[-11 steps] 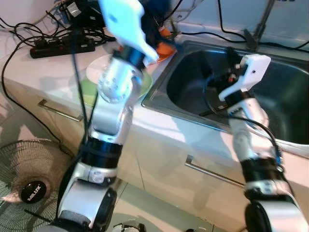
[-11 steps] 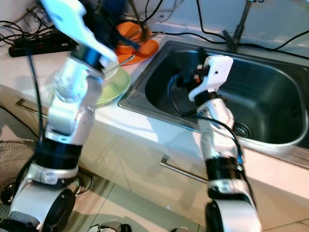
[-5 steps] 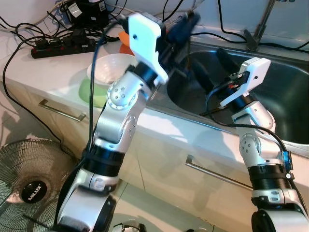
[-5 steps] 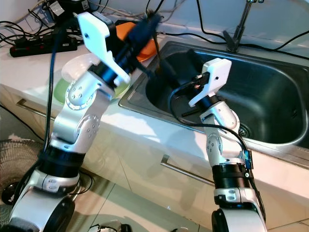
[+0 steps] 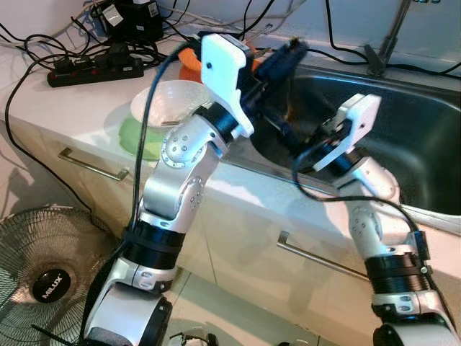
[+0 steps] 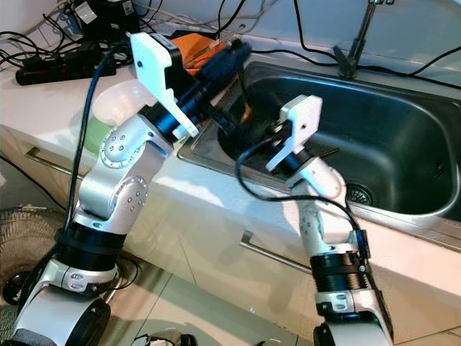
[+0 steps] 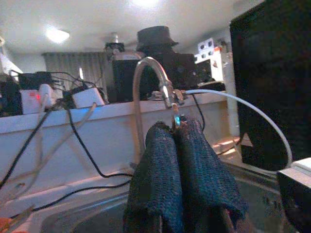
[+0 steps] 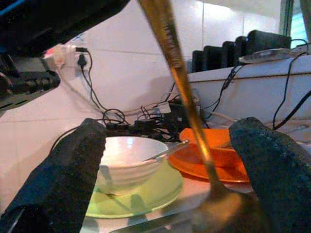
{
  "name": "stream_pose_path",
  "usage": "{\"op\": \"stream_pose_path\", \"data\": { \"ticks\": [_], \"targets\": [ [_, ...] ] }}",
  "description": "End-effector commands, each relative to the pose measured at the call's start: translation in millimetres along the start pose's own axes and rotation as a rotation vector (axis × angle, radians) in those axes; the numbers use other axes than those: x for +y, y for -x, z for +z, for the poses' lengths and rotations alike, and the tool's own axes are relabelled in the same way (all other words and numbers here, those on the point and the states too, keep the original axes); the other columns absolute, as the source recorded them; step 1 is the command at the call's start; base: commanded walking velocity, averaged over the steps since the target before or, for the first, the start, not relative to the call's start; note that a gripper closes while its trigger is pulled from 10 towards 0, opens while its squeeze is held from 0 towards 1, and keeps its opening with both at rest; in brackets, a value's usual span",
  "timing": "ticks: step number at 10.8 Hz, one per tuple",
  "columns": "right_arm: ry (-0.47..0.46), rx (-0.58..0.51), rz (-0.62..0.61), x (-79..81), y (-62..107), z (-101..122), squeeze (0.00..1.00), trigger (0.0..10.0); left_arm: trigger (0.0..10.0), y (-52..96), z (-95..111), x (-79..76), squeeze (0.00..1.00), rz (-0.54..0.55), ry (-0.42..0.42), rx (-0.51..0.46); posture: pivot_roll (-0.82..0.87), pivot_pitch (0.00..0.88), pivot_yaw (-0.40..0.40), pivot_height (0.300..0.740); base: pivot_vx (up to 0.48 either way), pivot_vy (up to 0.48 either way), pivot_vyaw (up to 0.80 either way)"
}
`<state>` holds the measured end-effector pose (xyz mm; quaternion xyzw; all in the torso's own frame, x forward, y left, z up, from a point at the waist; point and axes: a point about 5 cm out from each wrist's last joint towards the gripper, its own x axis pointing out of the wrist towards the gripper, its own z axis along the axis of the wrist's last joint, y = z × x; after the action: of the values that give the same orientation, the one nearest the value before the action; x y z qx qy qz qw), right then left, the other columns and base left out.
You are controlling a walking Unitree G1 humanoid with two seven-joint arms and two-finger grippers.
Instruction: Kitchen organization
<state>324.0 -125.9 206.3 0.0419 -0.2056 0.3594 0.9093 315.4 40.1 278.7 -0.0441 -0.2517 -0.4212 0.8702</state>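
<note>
My left gripper (image 5: 288,54) hangs over the sink's left rim, shut on the handle of a brass spoon (image 8: 187,92) that dangles bowl-down. In the left wrist view its fingers (image 7: 160,160) are pressed together. My right gripper (image 5: 292,133) is raised from the sink (image 5: 425,144) and stands open, one finger on each side of the spoon's shaft without touching it. On the counter to the left, a white bowl (image 5: 173,101) with another spoon in it rests on a green plate (image 5: 133,137). Behind them lies an orange plate (image 8: 209,160).
A faucet (image 5: 392,32) rises behind the sink. A black power strip (image 5: 94,68) and tangled cables cover the counter's back left. Drawer handles (image 5: 86,166) run along the cabinet front. A floor fan (image 5: 43,267) stands at the lower left.
My left gripper swung from above the plates to over the sink, carrying the spoon. My right gripper shifted left until its open fingers flank the spoon.
</note>
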Motion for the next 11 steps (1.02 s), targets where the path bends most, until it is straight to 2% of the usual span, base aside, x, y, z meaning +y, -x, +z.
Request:
{"op": "stream_pose_path", "data": {
  "ticks": [1, 5, 6, 11],
  "targets": [
    [0.013, 0.016, 0.006, 3.8, -3.0, -2, 0.0, 10.0, 10.0, 0.4, 1, -6.3, 0.0, -0.044, 0.013, 0.007, 0.04, 0.03, 0.068, 0.74, 0.0, 0.0, 0.0],
    [0.08, 0.038, -0.143, -10.1, -6.1, -5, 0.0, 10.0, 10.0, 4.1, -5, -15.4, 0.0, -0.119, 0.041, 0.057, 0.05, 0.028, 0.068, 0.74, 0.0, 0.0, 0.0],
    [0.081, 0.037, -0.165, -12.7, -6.0, -5, 0.0, 0.0, 10.0, 4.5, -5, -15.3, 0.0, -0.12, 0.041, 0.06, 0.05, 0.028, 0.068, 0.74, 0.0, 0.0, 0.0],
    [0.076, 0.01, -0.178, -13.1, -6.7, -4, 0.0, 0.0, 10.0, 5.0, -5, -14.7, 0.0, -0.12, 0.031, 0.069, 0.05, 0.026, 0.069, 0.74, 0.0, 0.0, 0.0]
  ]
}}
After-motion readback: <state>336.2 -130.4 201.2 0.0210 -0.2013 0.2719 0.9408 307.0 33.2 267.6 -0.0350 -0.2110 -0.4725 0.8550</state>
